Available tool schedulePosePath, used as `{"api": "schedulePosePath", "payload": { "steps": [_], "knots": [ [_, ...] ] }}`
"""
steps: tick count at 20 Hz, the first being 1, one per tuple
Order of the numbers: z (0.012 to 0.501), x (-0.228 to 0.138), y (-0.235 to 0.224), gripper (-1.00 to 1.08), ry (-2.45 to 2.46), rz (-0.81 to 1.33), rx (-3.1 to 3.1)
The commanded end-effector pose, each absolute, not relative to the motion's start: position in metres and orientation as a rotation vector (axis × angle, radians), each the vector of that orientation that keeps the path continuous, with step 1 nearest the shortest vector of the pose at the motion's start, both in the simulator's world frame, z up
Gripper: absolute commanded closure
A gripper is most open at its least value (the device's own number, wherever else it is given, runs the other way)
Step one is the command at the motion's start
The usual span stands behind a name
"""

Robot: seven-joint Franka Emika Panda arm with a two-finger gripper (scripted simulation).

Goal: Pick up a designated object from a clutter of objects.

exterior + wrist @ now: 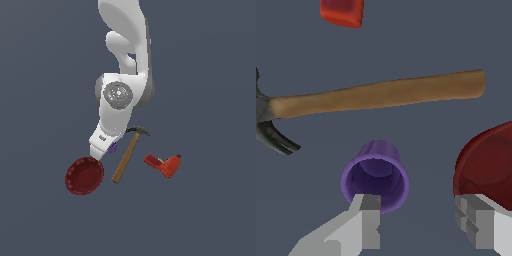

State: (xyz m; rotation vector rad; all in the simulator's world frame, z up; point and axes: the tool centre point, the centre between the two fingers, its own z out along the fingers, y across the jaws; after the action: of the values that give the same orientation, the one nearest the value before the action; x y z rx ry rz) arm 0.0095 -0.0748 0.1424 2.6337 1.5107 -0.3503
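The small purple cup (376,175) stands upright with its opening toward the wrist camera. In the exterior view only a sliver of the cup (113,147) shows beside the arm's hand. My gripper (421,212) is open and empty above the clutter. One finger (367,220) overlaps the cup's rim in the picture, and the other finger (476,225) overlaps the edge of the dark red bowl (488,160). The cup is not centred between the jaws. In the exterior view the gripper (101,151) is low, between the bowl (85,175) and the hammer (129,155).
The wooden-handled hammer (376,95) lies just beyond the cup, its dark head (268,130) to one side. The red-orange drill (164,165) lies at the exterior view's right of the hammer; a corner of the drill (342,12) shows in the wrist view.
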Motion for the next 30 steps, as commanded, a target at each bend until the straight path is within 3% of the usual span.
{"api": "schedulePosePath", "payload": {
  "steps": [1,30],
  "knots": [
    [0.132,0.008,-0.079,-0.2,1.605,-0.374,2.581],
    [0.071,-0.004,-0.097,-0.2,1.887,-0.441,2.407]
  ]
}}
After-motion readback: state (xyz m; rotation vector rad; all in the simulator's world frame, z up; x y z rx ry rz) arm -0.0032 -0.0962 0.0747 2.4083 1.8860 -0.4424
